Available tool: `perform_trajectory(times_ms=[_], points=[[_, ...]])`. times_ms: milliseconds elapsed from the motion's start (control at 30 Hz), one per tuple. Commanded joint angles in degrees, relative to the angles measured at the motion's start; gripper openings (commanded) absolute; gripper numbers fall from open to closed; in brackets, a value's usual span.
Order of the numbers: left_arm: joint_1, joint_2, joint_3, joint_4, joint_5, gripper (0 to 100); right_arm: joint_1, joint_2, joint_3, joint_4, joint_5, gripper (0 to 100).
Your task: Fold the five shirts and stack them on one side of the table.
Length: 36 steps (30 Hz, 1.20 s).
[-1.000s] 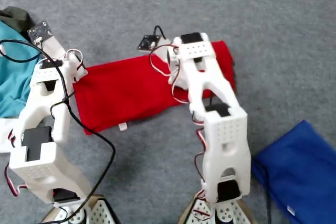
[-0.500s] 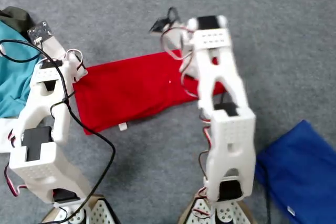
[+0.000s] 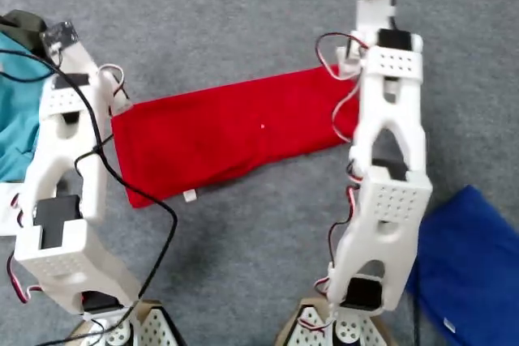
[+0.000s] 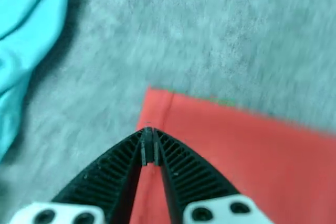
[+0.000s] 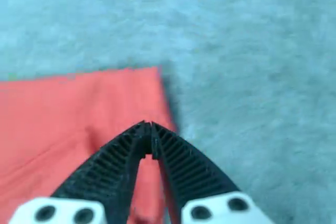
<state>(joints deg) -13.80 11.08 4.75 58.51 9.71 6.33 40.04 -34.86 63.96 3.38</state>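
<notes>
Currently the red shirt (image 3: 235,135) lies flat as a long band across the middle of the grey counter (image 3: 243,30), between the two arms. The left arm (image 3: 61,143) stretches forward to the shirt's left end, and the left jaws are pressed together over the corner there. The right arm (image 3: 389,119) reaches far out over the other end, with the right jaws likewise together above the cloth's edge. The left pair pinches no fabric; whether the right pair does cannot be told. A teal shirt (image 3: 16,119) sits at the left edge and a blue shirt (image 3: 478,257) at the near right.
</notes>
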Motion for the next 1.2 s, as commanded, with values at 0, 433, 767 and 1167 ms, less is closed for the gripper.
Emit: perform_trajectory(times_ms=[0,433,767,1167], points=[[-0.26,-1.01,-7.38,14.59,-2.46,2,3.12,-0.22,0.13,-5.10,-0.97,0.5],[0.53,-0.48,-1.32,15.65,6.51,24,5.49,0.04,0.48,-8.70,1.32,0.5],[-1.14,-0.48,6.86,7.91,0.79,23,5.49,0.13,0.48,-8.79,1.32,0.5],[-1.67,2.77,7.82,7.38,-8.53,16,5.23,0.13,0.48,-8.79,1.41,0.5]])
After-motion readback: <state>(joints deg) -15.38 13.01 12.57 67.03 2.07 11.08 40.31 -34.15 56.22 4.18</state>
